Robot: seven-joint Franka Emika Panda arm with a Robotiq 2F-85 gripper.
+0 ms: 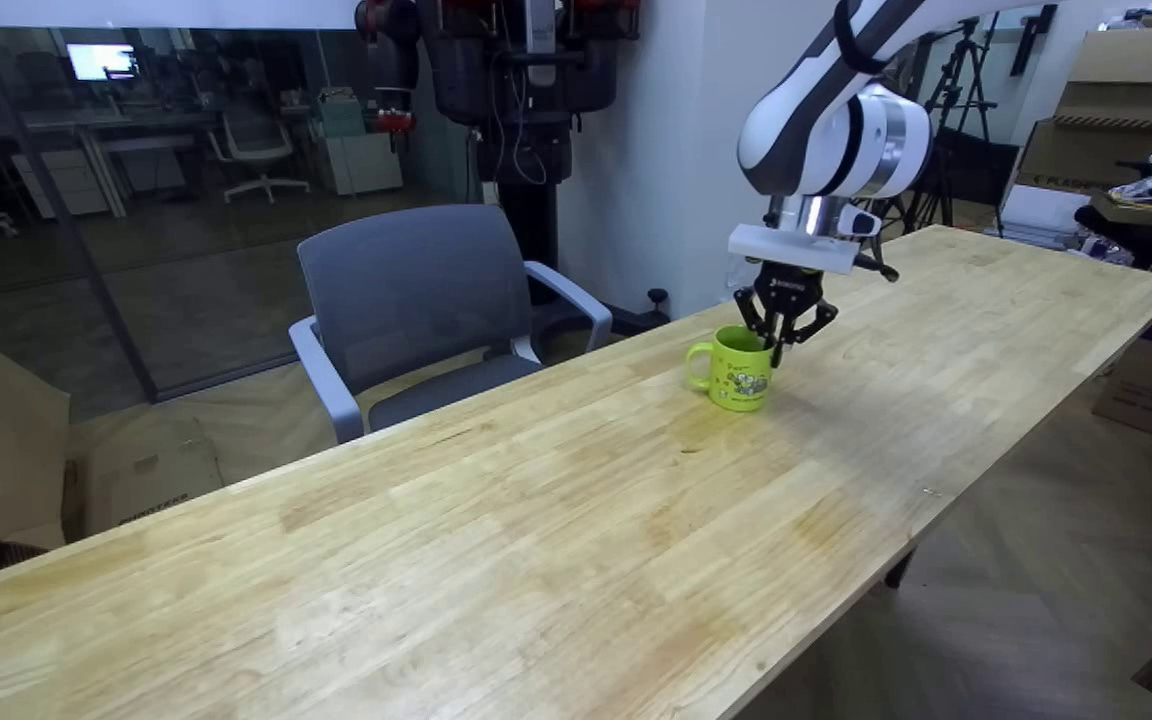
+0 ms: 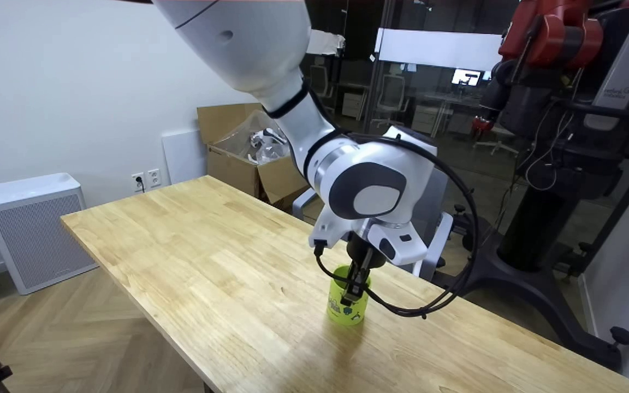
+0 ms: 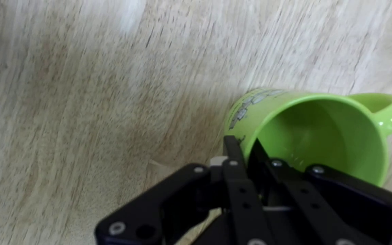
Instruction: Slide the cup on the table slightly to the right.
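The lime-green cup (image 1: 736,378) stands upright on the pale wood table (image 1: 486,540), near the chair-side edge. It also shows in an exterior view (image 2: 342,315), partly behind my gripper (image 2: 354,289). Its handle points away from my gripper, to the right in the wrist view. In the wrist view my gripper (image 3: 245,148) straddles the rim of the cup (image 3: 318,132). One black finger is inside the cup and one is outside, with the wall pinched between them. My gripper (image 1: 774,350) comes down from above.
A grey office chair (image 1: 416,300) stands close to the table's long edge. A black and red robot (image 1: 536,110) stands behind it. A cardboard box (image 2: 232,172) stands beyond the table's far end. A black cable (image 2: 470,218) loops beside my wrist.
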